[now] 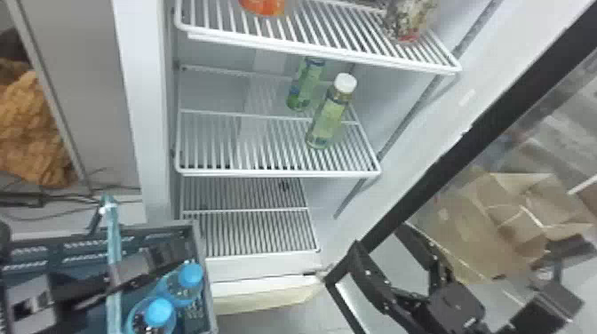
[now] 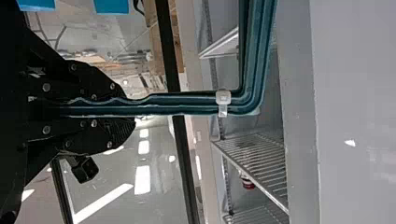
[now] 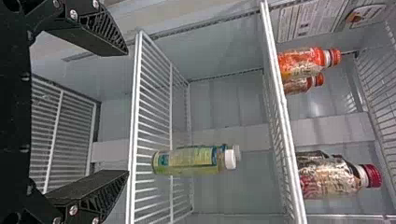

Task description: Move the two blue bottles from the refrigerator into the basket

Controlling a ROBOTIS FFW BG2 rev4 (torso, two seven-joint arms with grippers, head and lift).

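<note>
In the basket, two blue bottles

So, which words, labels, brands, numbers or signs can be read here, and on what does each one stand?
None can be read. Print too small or unclear:
Front green-labelled bottle with white cap: label.
Orange-red bottle: label.
Dark-patterned bottle with red cap: label.
White printed sheet on the inner refrigerator wall: lines of print.
Two blue-capped bottles in the dark basket: no legible text.
</note>
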